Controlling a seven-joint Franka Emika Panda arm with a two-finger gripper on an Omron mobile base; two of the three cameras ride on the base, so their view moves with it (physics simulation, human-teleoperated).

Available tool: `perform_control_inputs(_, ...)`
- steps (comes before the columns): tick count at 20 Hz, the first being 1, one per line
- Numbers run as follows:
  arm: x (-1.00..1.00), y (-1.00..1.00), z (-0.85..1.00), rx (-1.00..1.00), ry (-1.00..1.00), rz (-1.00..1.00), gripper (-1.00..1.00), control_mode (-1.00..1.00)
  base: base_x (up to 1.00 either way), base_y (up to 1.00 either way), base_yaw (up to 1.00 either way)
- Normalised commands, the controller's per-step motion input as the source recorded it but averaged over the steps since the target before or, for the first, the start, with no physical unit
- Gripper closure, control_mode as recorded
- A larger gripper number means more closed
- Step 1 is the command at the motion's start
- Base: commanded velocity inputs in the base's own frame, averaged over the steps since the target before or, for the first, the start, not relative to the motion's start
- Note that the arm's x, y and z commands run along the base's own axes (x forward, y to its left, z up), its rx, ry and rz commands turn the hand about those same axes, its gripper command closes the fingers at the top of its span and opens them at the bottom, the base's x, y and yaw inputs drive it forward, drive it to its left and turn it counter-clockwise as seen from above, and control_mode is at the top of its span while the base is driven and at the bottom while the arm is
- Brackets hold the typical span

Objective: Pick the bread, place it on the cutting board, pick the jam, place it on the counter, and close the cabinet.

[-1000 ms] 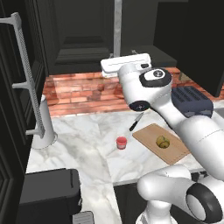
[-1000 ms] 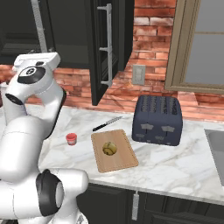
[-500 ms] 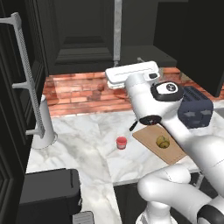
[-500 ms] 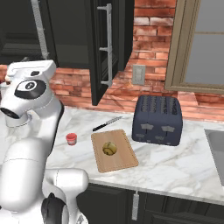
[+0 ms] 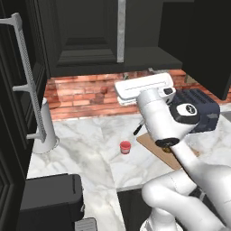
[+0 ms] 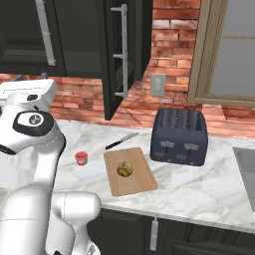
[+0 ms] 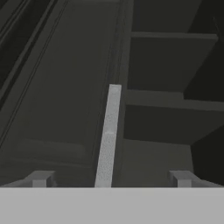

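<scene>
Two small grey fingertips of the gripper are rising at the bottom of the hand view, standing wide apart with nothing between them — the jaws are open and holding nothing. Between and beyond them a pale silver bar handle is running up the middle of the frame, fixed to a dark panelled door of the cabinet, with the open shelves showing at the right.

In the left base view the white arm is reaching from the lower right up toward the centre of the frame, its flat white hand lying just below the dark cabinet at the top. The jam is standing on the counter a little below centre, apart from the arm. The cutting board is showing as a brown corner beside the arm's elbow.

In the right base view the bread is sitting on the cutting board near the middle of the frame, and the jam is resting on the counter just left of the board. A black knife is lying above the board, and a dark toaster is standing to its right. One cabinet door is hanging open at upper centre — its silver handle is facing the camera.
</scene>
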Motion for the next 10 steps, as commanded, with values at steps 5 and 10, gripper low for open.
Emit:
perform_control_inputs(5,-0.66,-0.09,0.11,0.0,0.0,0.0,-1.0,-1.0,0.0,0.0,0.0)
perform_control_inputs(10,-0.61,-0.11,0.19,0.01,0.03,0.0,-1.0,-1.0,0.0,0.0,0.0)
